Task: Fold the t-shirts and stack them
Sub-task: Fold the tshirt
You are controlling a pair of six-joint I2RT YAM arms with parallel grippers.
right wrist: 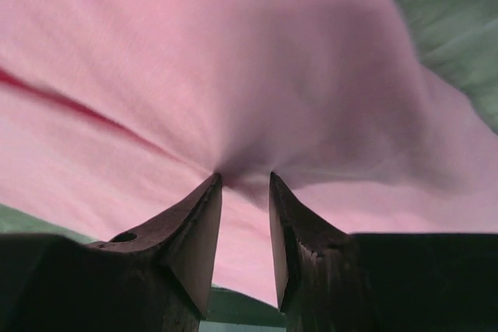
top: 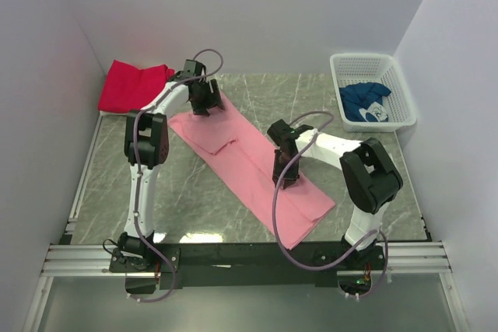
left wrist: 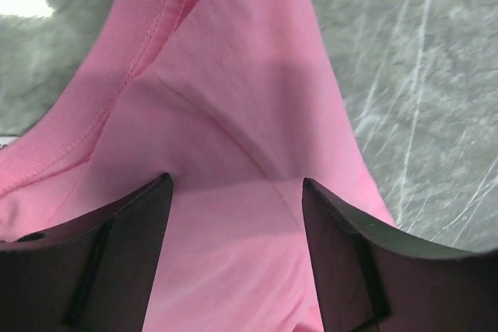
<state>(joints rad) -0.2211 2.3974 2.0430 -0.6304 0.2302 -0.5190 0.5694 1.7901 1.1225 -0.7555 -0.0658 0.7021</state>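
Left to right, as I see it from the overhead view: a magenta-red t-shirt (top: 131,85) lies folded in the far left corner of the grey marbled table (top: 194,200), apart from the rest. Just beside it, my left gripper (top: 204,103) points down onto the far end of the light pink t-shirt (top: 249,165). In the left wrist view its fingers (left wrist: 132,223) stand wide apart with nothing clamped, flat pink cloth lying between them and the ribbed collar (left wrist: 117,75) running off to the upper left. The pink t-shirt lies in a long folded band that runs diagonally across the middle of the table, from the far left toward the near right. My right gripper (top: 285,179) is down on the near half of this band. In the right wrist view its fingers (right wrist: 198,223) are drawn almost together, and the pink cloth puckers into the narrow gap, pinched there. At the far right corner stands a white mesh basket (top: 372,61), holding a crumpled dark blue t-shirt (top: 362,102) with white print.
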